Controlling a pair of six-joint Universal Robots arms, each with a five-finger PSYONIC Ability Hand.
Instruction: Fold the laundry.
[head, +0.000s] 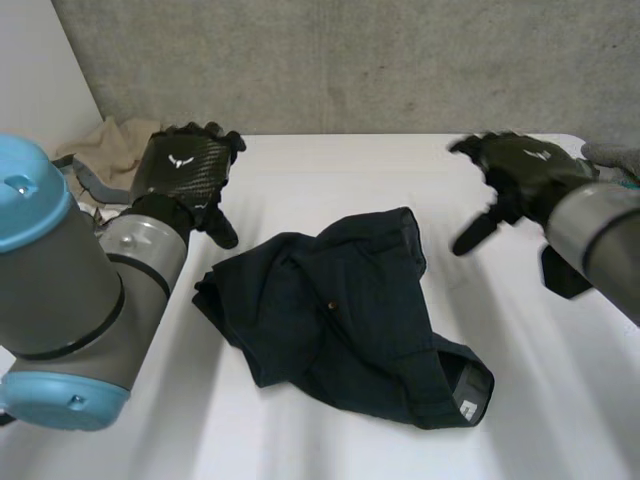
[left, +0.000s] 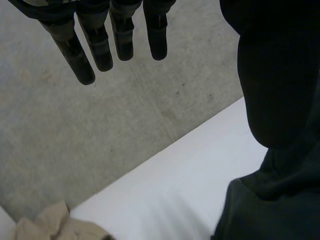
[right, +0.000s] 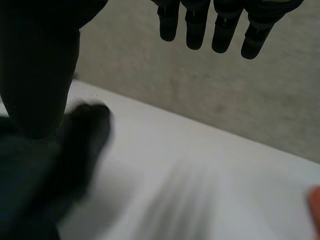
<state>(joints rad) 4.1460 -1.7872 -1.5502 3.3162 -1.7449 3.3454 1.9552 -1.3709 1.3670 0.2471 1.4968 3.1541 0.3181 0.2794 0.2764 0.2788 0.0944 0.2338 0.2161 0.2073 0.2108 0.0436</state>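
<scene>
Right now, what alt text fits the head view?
A crumpled dark garment lies in the middle of the white table, the left hand and right hand open on either side of it. A beige cloth sits beside the left hand.

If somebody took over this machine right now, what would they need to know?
Left robot hand: open, holding nothing, left of the dark garment.
Right robot hand: open, holding nothing, right of the garment.
Garment: crumpled, mid-table, touched by neither hand.
Beige cloth: bunched at the table's far left corner.
Done: no fold yet.
Left: spread and fold the garment, then probably the beige cloth.
</scene>
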